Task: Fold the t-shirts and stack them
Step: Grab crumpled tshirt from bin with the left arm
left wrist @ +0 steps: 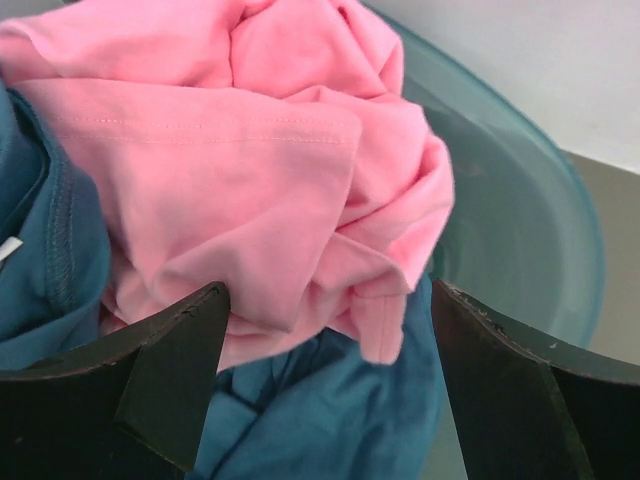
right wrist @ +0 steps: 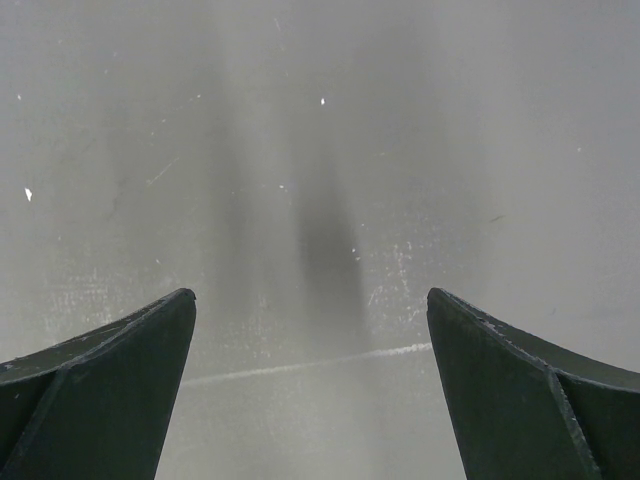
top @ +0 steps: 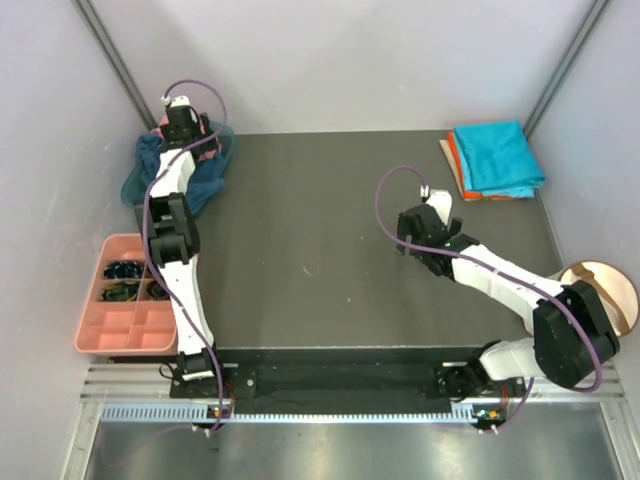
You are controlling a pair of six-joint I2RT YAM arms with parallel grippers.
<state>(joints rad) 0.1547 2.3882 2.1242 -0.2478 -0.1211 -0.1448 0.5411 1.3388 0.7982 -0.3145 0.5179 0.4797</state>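
Note:
A crumpled bright pink t-shirt [left wrist: 250, 150] lies on a dark blue t-shirt [left wrist: 300, 420] inside the teal basin [left wrist: 520, 230] at the far left of the table. My left gripper [left wrist: 330, 290] is open just above them, its jaws either side of a pink fold and holding nothing. In the top view it [top: 186, 128] hangs over the basin [top: 135, 185] and hides most of the pink shirt [top: 207, 150]. A folded turquoise t-shirt [top: 497, 155] lies on a folded orange one [top: 458, 165] at the far right corner. My right gripper [top: 408, 245] [right wrist: 310, 295] is open and empty over bare table.
A salmon-pink compartment tray [top: 125, 335] with small dark items stands on the table's near left corner, beside my left arm. A round brown disc [top: 605, 285] sits off the right edge. The dark table top [top: 310, 250] lies between the arms.

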